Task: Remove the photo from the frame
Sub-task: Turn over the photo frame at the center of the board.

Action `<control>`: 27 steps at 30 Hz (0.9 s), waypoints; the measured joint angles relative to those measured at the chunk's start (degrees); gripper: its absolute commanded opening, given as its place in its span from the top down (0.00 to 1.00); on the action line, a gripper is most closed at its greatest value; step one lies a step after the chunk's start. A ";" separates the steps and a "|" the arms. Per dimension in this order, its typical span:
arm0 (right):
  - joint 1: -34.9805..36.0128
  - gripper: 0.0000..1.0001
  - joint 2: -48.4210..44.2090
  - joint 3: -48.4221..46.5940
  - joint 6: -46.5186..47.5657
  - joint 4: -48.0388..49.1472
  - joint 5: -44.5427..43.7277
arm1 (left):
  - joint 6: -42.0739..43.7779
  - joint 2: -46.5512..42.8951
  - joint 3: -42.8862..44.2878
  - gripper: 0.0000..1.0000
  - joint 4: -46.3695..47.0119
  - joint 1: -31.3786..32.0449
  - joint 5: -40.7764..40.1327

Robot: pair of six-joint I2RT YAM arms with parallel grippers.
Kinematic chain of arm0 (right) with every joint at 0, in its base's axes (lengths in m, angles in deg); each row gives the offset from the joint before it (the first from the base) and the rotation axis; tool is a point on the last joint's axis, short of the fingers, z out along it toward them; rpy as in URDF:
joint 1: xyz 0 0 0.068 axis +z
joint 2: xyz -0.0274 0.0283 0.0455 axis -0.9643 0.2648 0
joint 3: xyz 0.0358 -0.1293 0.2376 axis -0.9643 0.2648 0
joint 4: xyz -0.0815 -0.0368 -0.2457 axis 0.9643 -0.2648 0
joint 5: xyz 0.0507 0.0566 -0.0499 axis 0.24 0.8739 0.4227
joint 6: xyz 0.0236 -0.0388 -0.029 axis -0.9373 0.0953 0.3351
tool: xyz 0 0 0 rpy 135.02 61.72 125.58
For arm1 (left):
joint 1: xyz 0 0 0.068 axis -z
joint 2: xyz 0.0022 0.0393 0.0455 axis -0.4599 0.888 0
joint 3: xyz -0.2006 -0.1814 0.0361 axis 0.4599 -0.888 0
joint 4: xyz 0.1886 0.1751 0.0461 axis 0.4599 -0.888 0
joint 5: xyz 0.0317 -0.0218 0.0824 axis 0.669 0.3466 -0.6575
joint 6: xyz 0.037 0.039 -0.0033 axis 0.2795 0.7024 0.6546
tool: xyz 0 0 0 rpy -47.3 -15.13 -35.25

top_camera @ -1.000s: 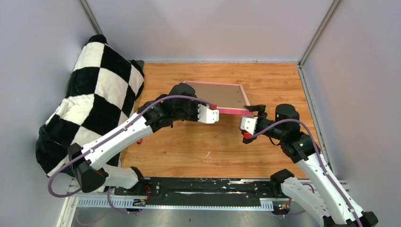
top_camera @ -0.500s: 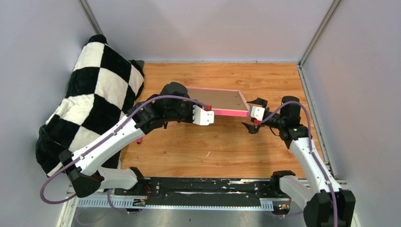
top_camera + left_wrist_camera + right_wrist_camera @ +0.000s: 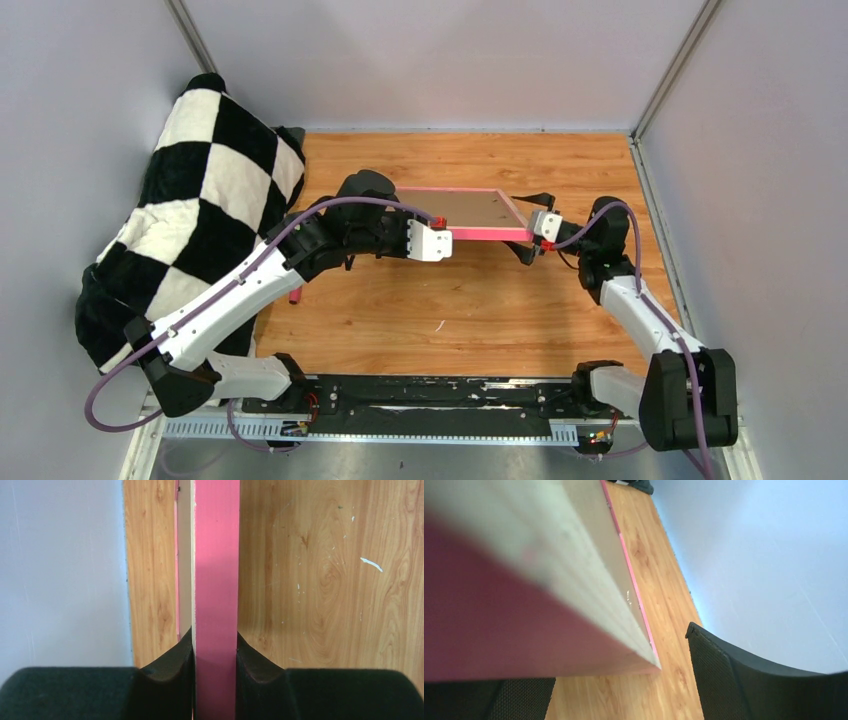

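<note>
The frame (image 3: 492, 235), pink-edged, is held off the table with its brown backing board (image 3: 470, 208) facing up. My left gripper (image 3: 440, 232) is shut on the near-left part of its pink edge (image 3: 216, 580), and the black pads (image 3: 170, 665) press both faces. My right gripper (image 3: 532, 228) is open at the frame's near-right corner. One finger stands above it and one below, and neither touches it. In the right wrist view that corner (image 3: 574, 645) sits between the wide-apart fingers (image 3: 744, 680). The photo is hidden.
A black-and-white checkered cushion (image 3: 200, 210) leans against the left wall. A small red thing (image 3: 295, 297) lies by the left arm, and a white scrap (image 3: 437, 325) lies on the wooden table (image 3: 450, 300). Grey walls close in the back and right.
My right gripper has moved a little toward the back and turned at the frame's right corner and now straddles it. The left gripper and the frame have shifted slightly left.
</note>
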 measured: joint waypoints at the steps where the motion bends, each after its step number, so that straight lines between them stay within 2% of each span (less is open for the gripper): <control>1: 0.00 0.08 0.42 0.11 -0.70 1.84 -0.02 | 0.00 0.02 0.04 1.00 0.00 0.00 0.07; 4: 0.00 0.09 1.40 0.76 -2.21 6.56 -0.22 | -0.02 0.07 0.09 1.00 0.00 -0.04 0.33; 8: 0.00 0.20 2.34 0.96 -2.80 9.22 0.59 | -0.09 0.31 0.48 1.00 -0.35 -0.07 0.66; 11: 0.00 0.44 2.71 0.90 -1.97 8.09 2.69 | -0.11 0.96 1.53 1.00 -1.07 -0.07 0.90; 13: 0.33 0.52 2.73 0.79 -0.79 6.93 3.69 | -0.13 1.49 2.34 1.00 -1.64 -0.11 1.01; 18: 0.52 0.87 2.34 0.52 2.08 6.49 3.54 | 0.09 1.99 3.28 1.00 -2.99 -0.22 1.57; 21: 0.52 0.97 1.27 0.50 3.43 6.51 3.63 | -0.04 1.99 4.13 1.00 -3.06 -0.55 2.05; 22: 0.52 0.99 0.85 0.48 3.15 6.12 3.50 | -0.11 2.01 4.35 0.94 -3.19 -0.68 2.32; 24: 0.52 1.00 0.04 0.48 2.97 5.22 3.32 | -0.46 2.08 4.66 0.62 -3.65 -0.74 2.67; 27: 0.55 1.00 -1.53 0.28 2.51 3.02 3.17 | -2.03 2.80 6.47 0.28 -4.13 -1.51 3.78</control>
